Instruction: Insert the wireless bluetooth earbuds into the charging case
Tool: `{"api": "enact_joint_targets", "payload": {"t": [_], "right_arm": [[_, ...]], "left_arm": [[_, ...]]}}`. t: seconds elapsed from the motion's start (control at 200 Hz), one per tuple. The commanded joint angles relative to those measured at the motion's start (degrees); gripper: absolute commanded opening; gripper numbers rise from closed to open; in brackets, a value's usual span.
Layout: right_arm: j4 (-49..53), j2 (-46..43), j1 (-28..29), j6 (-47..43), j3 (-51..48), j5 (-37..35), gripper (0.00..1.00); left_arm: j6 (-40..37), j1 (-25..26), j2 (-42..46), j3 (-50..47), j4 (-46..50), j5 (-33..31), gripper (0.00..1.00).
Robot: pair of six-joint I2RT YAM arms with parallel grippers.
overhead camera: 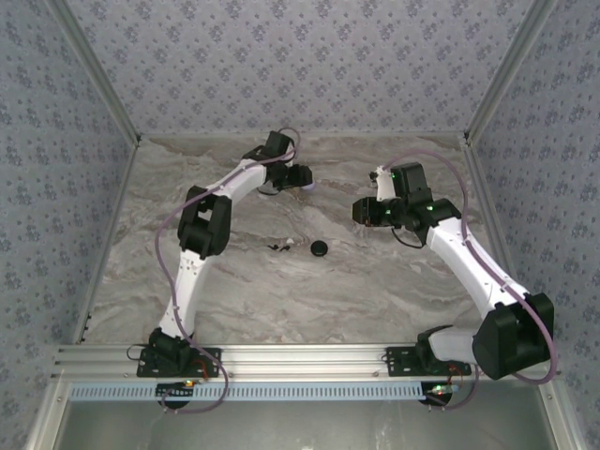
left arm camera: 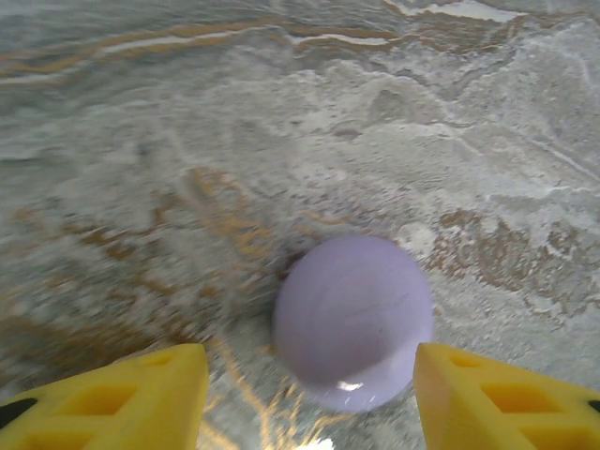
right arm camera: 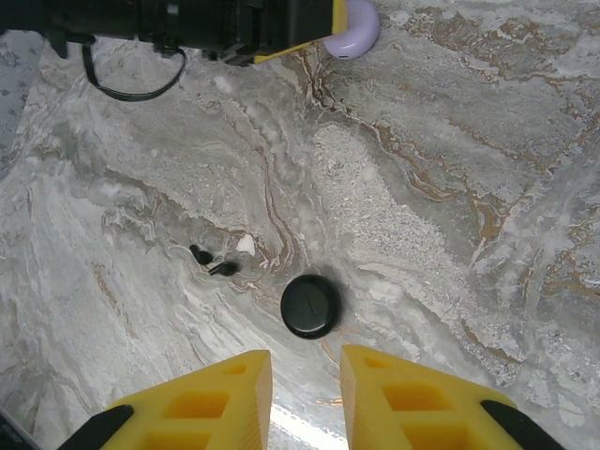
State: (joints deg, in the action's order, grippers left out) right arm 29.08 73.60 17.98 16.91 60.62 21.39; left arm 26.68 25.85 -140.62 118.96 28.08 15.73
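Charging case [left arm camera: 354, 319] sits between the left jaws
Left gripper [left arm camera: 309, 375] is wide, not touching it, case at twelve o'clock; right gripper [right arm camera: 305, 361] is narrow and empty.

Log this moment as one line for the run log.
left tool: open, lilac case between its fingers | right tool: slightly open, empty, black disc ahead | small bits beside disc
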Motion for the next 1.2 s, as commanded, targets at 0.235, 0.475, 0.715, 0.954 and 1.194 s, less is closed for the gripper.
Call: {"api": "enact_joint_targets", "payload": {"t": [0.235, 0.475, 0.715, 0.954, 1.194], "right_arm": [[1.1, 6.4, 0.5, -1.0, 0.3, 0.3, 0.31], [-0.7, 12.0, 2.4, 0.1, -0.3, 2.6, 0.30], [-2.5, 18.2, 6.4, 2.2, -0.7, 2.2, 0.24], [-5.4, 22.1, 9.8, 6.8, -2.1, 0.2, 0.18], [-7.7, 24.9, 10.9, 10.6, -4.1, -1.2, 0.13]], "left_arm": [[-7.7, 0.3, 23.7, -18.0, 2.0, -5.1, 0.57], [-5.8, 5.1, 32.2, -31.9, -0.6, -4.6, 0.51], [-4.4, 8.9, 29.2, -33.2, -0.5, -1.4, 0.43], [-3.3, 9.9, 25.1, -32.5, -0.6, 1.2, 0.28], [-3.0, 11.0, 22.4, -32.6, -0.7, 3.4, 0.22]]}}
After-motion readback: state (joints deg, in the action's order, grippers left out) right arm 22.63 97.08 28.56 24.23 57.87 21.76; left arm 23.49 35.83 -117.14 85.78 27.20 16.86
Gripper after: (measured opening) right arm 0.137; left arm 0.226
